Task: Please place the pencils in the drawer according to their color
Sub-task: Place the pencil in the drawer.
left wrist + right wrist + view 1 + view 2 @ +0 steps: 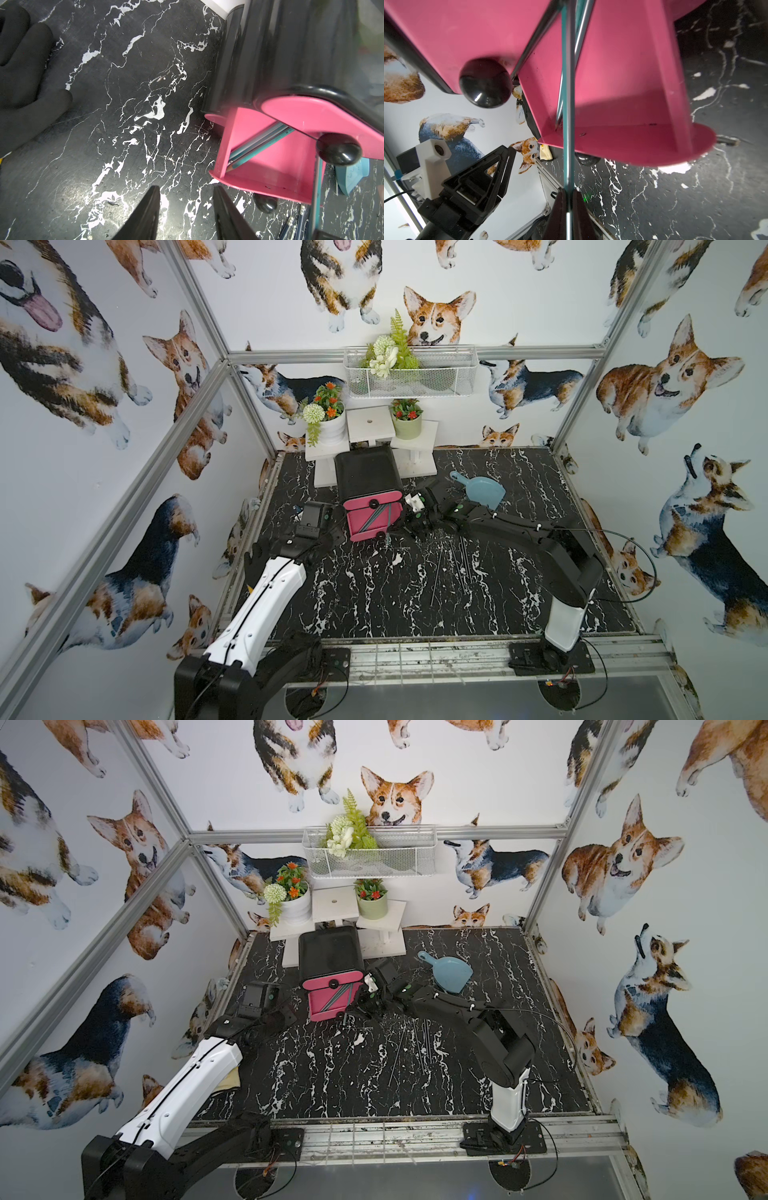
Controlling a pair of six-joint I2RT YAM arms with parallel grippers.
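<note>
Table [374, 614]: black with white veins, like marble
Chest [368, 472]: black with round edges, at the back of the table near the middle in both top views; its pink fronts face the arms
Open drawer [357, 526]: the pink drawer just under the top front is pulled out, and its round black knob [380, 535] points toward the arms
Pencils in the drawer [259, 145]: a few teal and grey ones lie slanted inside, with their tips down in one corner
Right arm: stretched long and low from its base on the right, a little bent at the elbow, with its wrist right next to the open drawer
Right claw [568, 192]: pressed together on one end of a teal pencil [568, 124]
Where the teal pencil is: it sticks straight out of the claw and crosses over the front edge of the open drawer, above the pencils inside
Left arm: the white part slants up from its base on the left, and the black wrist bends down toward the table, just left of the chest
Left claw [187, 188]: fingers spread apart with nothing between them, low over bare table beside the open drawer
Loose pencils [453, 564]: several thin dark ones lie on the table in front of the right arm, well apart from the left claw
Dustpan [484, 491]: blue, on the table behind the right arm, to the right of the chest
</note>
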